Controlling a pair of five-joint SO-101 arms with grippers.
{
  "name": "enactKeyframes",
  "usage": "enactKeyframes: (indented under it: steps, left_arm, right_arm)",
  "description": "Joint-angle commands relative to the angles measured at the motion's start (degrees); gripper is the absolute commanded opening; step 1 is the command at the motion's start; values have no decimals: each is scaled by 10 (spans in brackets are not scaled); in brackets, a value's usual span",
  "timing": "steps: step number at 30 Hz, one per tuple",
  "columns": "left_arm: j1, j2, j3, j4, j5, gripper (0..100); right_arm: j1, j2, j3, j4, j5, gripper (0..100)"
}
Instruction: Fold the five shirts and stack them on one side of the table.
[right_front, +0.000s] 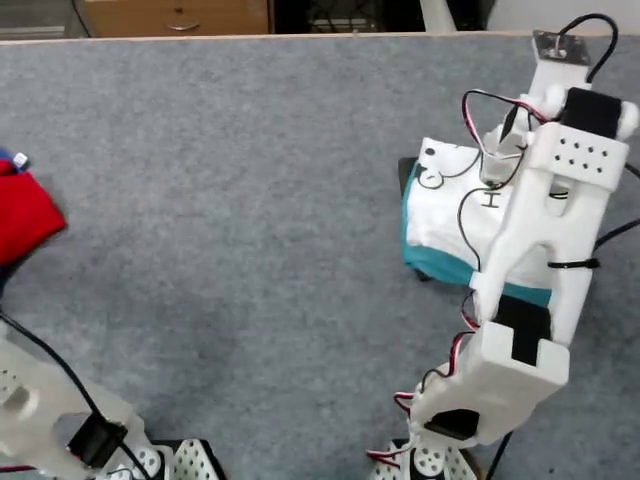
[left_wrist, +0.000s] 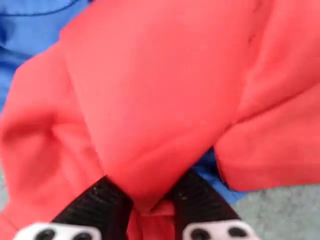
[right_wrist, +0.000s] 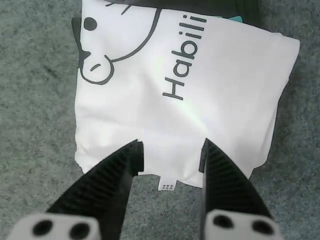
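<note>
A crumpled red shirt (left_wrist: 165, 95) lies on a blue shirt (left_wrist: 30, 15). My left gripper (left_wrist: 150, 207) is shut on a fold of the red cloth. In the high view the red shirt (right_front: 25, 215) sits at the table's far left edge. At the right, a folded white shirt (right_front: 450, 205) with black print tops a stack, with a teal shirt (right_front: 440, 262) and a dark one under it. My right gripper (right_wrist: 170, 152) hangs open just above the near hem of the white shirt (right_wrist: 190, 90), holding nothing. The right arm (right_front: 545, 230) covers part of the stack.
Grey felt table (right_front: 250, 200) stretches wide between the red shirt and the stack. The left arm's base (right_front: 60, 420) stands at the front left. A wooden drawer unit (right_front: 180, 15) stands beyond the far edge.
</note>
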Motion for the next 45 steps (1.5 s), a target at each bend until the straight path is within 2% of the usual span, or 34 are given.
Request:
enactKeyframes:
  steps: [1, 8, 12, 17, 25, 28, 30, 32, 33, 37, 40, 42, 45]
  left_arm:
    - [13, -6, -59, 85, 0, 30]
    - [111, -155, -65, 215, -1, 27]
    - [209, -302, -4, 251, -4, 27]
    - [382, -498, 147, 273, -4, 27]
    - [740, -787, 385, 276, -4, 37]
    - [820, -870, 431, 291, 9, 177]
    - [804, -920, 429, 302, 63, 273]
    - [735, -964, 412, 299, 112, 305]
    - [686, -983, 406, 292, 113, 310]
    - [471, -989, 445, 229, 68, 311]
    - [320, -938, 530, 122, 38, 315]
    - [247, -874, 574, 58, 19, 315]
    - [168, -760, 575, 25, -47, 312]
  right_arm:
    - [-8, -36, -15, 4, -34, 185]
    - [-31, -36, -20, 4, -70, 185]
    - [-53, -36, -22, 4, -74, 185]
    - [-64, -36, -22, 4, -74, 185]
    - [-65, -36, -21, 4, -71, 188]
    - [-85, -36, -17, 4, -71, 201]
    - [-118, -34, -17, 4, -73, 253]
    - [-164, -32, -16, 4, -74, 326]
    - [-193, -31, -16, 4, -74, 356]
    - [-338, -6, -19, 1, -105, 399]
    - [-455, 51, -22, -10, -161, 399]
    - [-527, 98, -22, -24, -182, 399]
    - [-607, 164, -22, -55, -190, 398]
